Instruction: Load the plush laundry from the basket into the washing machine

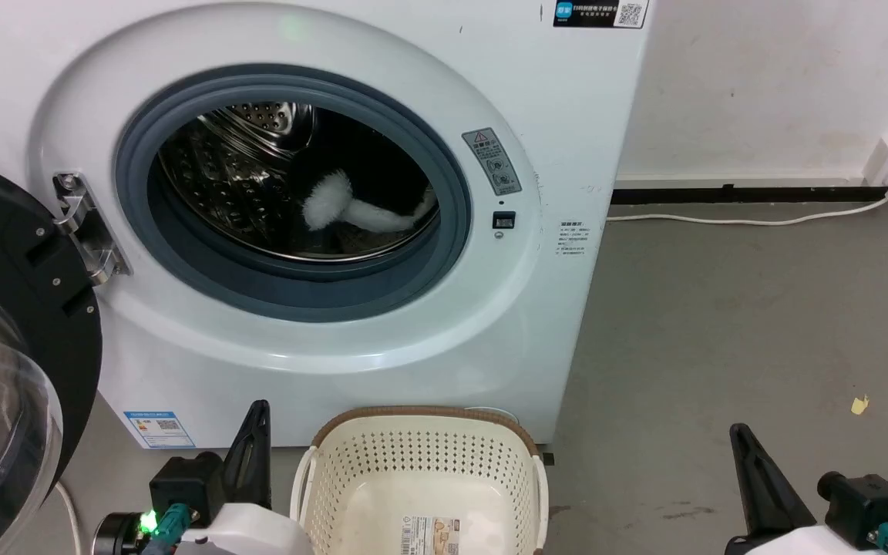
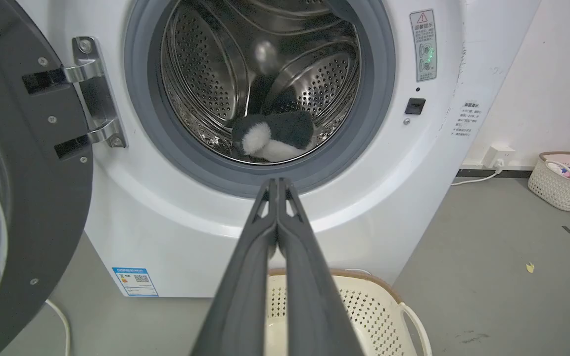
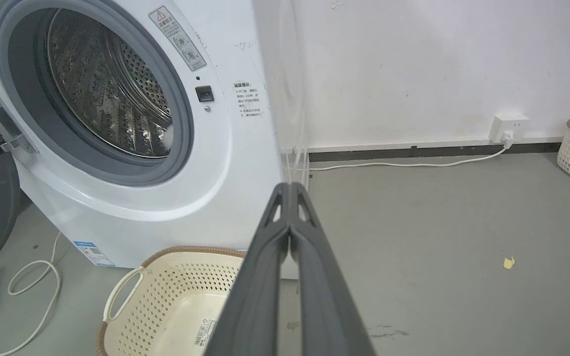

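Lying in the washing machine (image 1: 413,339): plush laundry (image 2: 285,132), fluffy black, white-tailed.

The washing machine (image 1: 336,362) is showing a white body, its grey gasket (image 1: 132,193) ringing a silvery drum (image 1: 213,185) dotted with holes. The plush laundry (image 1: 336,204) is showing black pile and a white furry end. The basket (image 1: 421,462) is wearing cream, dot-punched sides under a brown woven-look rim. The door (image 1: 20,254) is showing a black rim, and the floor (image 1: 721,324) plain grey.
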